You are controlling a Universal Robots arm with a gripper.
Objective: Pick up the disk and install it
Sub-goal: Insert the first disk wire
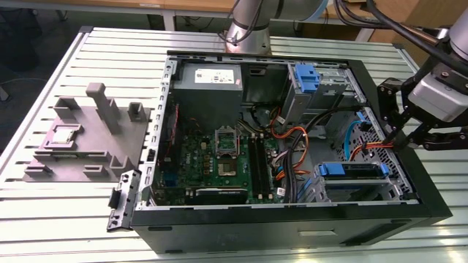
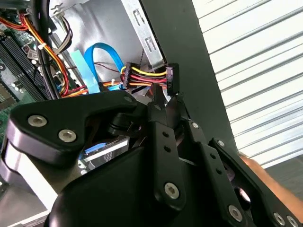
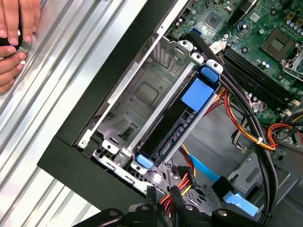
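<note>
Labels first: the white sticker on the grey PSU (image 1: 208, 76) sits well apart from the claw (image 1: 402, 143), across the case, and I can't read its print.

Claw is at the case's side wall. In the second wrist view its black fingers (image 2: 156, 101) are drawn close together on a black power plug (image 2: 171, 78) w/ red/yellow/black wires, which reads to me as a pinch on that plug. A light-blue flat cable (image 2: 102, 56) loops just beside it.

Disk (image 3: 171, 128) is near the claw, inside the case. It stands on edge in a bare-metal drive cage (image 3: 142, 94), w/ a blue plastic frame round a dark edge and a blue tab at one end.

Surface is a ribbed, slotted aluminium table (image 1: 66, 224), silver and matte. The black tower PC case (image 1: 292, 230) lies on its side w/ the panel off, and its green motherboard (image 1: 212, 159) lies between the claw and the far wall. A grey moulded fixture (image 1: 87, 137) w/ posts and pockets is on the table beyond the case, well apart from the claw. A person's hand (image 3: 14, 38) rests on the table outside the case wall.
</note>
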